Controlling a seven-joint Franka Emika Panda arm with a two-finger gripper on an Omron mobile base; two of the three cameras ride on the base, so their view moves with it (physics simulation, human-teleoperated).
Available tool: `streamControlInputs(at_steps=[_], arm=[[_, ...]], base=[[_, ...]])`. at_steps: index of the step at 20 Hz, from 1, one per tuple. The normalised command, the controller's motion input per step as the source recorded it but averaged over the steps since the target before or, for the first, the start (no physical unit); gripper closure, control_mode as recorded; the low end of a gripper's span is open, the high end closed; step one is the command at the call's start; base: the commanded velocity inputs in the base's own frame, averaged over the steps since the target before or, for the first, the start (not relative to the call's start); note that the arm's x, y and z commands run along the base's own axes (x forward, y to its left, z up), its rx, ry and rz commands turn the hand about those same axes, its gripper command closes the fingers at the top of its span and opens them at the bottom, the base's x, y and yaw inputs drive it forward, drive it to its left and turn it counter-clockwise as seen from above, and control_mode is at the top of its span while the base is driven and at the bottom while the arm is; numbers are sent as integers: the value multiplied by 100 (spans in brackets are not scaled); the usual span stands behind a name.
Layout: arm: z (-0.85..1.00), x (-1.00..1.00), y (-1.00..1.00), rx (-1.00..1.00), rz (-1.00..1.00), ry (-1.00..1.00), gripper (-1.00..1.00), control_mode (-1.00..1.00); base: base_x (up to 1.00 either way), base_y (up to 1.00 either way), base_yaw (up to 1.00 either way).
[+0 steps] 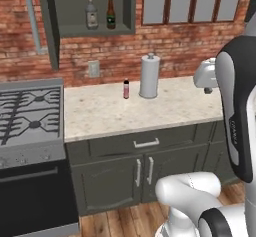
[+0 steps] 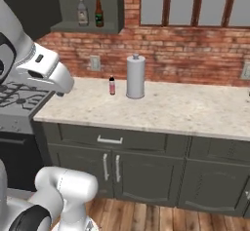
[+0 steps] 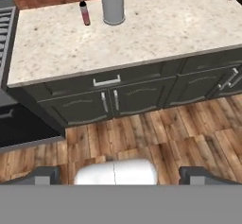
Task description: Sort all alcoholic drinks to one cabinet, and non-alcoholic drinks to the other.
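Left base view: grey red-capped bottle (image 1: 91,11) and brown beer bottle (image 1: 111,14) upright side by side on the shelf of the open wall cabinet (image 1: 95,30); small pink bottle (image 1: 126,89) upright on the desk (image 1: 130,111), just beside the paper towel roll (image 1: 149,75).

Right base view: same layout, pink bottle (image 2: 112,85) left of the roll (image 2: 135,76).

Hand view: fingers (image 3: 47,175) spread wide, empty, above the wooden floor (image 3: 142,133); pink bottle (image 3: 84,12) well apart, far up the frame.
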Motion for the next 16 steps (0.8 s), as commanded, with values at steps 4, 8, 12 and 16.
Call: streamControlInputs(at_steps=[4, 8, 12, 16], arm=[[0, 0, 0, 0, 0, 0, -100, 100], [0, 0, 0, 0, 0, 0, -100, 100], [0, 0, 0, 0, 0, 0, -100, 100], [0, 0, 0, 0, 0, 0, -100, 100]], base=[[63, -53, 0], [58, -44, 1], [56, -31, 0], [48, -12, 2]])
